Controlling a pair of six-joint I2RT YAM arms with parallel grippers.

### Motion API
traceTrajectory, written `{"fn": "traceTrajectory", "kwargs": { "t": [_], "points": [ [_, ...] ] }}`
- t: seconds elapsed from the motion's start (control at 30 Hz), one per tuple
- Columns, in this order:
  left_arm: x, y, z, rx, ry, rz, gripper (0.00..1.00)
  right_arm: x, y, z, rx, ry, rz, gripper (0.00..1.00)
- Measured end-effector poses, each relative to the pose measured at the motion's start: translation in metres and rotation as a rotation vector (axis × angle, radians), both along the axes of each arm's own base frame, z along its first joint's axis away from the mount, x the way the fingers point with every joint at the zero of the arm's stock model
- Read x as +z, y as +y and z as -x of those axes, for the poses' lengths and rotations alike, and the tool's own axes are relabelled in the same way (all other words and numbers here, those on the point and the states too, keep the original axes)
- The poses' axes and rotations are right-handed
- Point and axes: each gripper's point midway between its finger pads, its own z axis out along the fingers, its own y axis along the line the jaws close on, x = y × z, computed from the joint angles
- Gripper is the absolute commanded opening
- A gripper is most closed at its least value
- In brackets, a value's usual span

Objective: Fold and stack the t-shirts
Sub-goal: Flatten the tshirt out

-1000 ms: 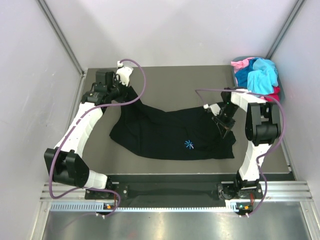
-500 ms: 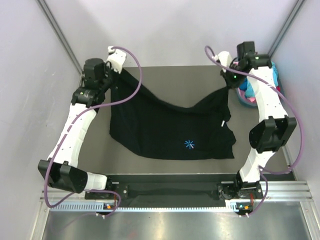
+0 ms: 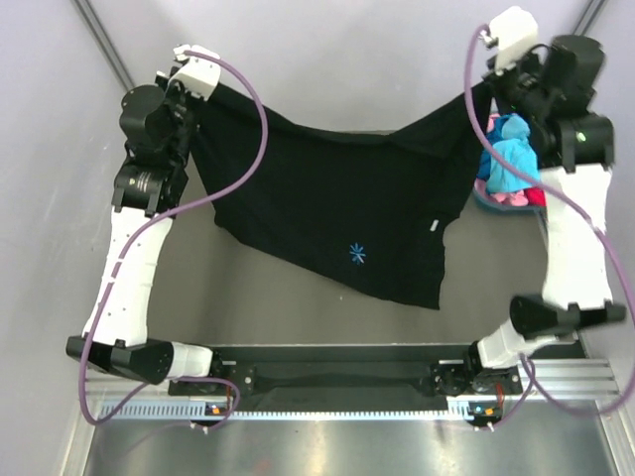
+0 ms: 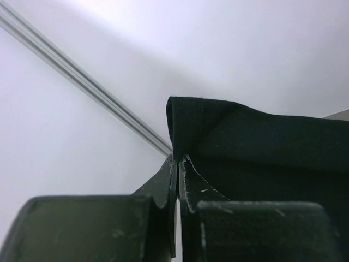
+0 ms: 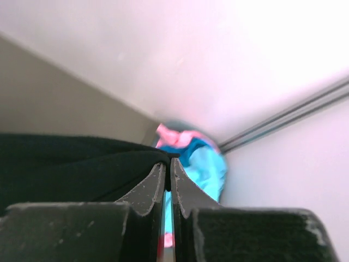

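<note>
**Shirt spread wide between two high arms**

Black t-shirt (image 3: pixel 337 208) hangs as a broad sheet over the middle of the tabletop (image 3: pixel 248 307), its long axis running left to right. The upper edge is strung between the two arms and sags in the centre. The cloth falls toward the near side, and its lower edge slants down to a low corner on the right. A small light-blue starburst logo (image 3: pixel 355 254) faces up toward the overhead camera, with a small white label (image 3: pixel 434 226) to its right. Whether the hem touches the tabletop cannot be told.

The left end effector (image 3: pixel 191 96) is clenched on the shirt's far-left corner. The right end effector (image 3: pixel 488 91) is clenched on the far-right corner.

Only the overhead view shows the full spread and the logo. The left wrist view shows the fingers pinching a folded black edge, with pale wall (image 4: pixel 245 49) and a metal rail (image 4: pixel 82 87) behind. The right wrist view shows black cloth in the pinch. Just beyond it lies the heap of other t-shirts (image 3: pixel 511 159), turquoise, blue, pink and red, in a basket (image 3: pixel 483 195) at the far right.
</note>
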Motion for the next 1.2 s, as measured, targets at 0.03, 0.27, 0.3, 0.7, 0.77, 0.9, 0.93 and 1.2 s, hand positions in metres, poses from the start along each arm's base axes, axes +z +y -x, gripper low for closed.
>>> {"fn": "traceTrajectory", "kwargs": {
  "t": [0.03,0.27,0.3,0.7,0.77,0.9,0.93,1.2],
  "points": [
    [0.002,0.001,0.003,0.002,-0.005,-0.006,0.0,0.012,-0.001,0.01,-0.004,-0.044,-0.007,0.0],
    [0.032,0.009,0.049,-0.007,-0.065,-0.048,0.0,0.109,-0.013,0.103,-0.033,-0.373,-0.07,0.0],
    [0.038,0.01,0.059,-0.014,-0.082,-0.05,0.0,0.122,-0.015,0.117,-0.034,-0.415,-0.079,0.0],
    [0.114,0.033,0.19,-0.024,-0.33,-0.057,0.0,0.198,-0.027,0.258,-0.026,-0.695,-0.128,0.0],
    [0.128,0.037,0.209,-0.017,-0.377,-0.062,0.0,0.209,-0.029,0.284,-0.024,-0.747,-0.132,0.0],
    [0.156,0.043,0.233,-0.003,-0.462,-0.074,0.0,0.234,-0.033,0.333,-0.02,-0.868,-0.142,0.0],
    [0.162,0.044,0.237,0.001,-0.479,-0.077,0.0,0.239,-0.034,0.341,-0.02,-0.892,-0.139,0.0],
    [0.186,0.046,0.204,0.071,-0.514,-0.143,0.0,0.265,-0.034,0.33,-0.023,-0.979,-0.123,0.0]
  ]
}}
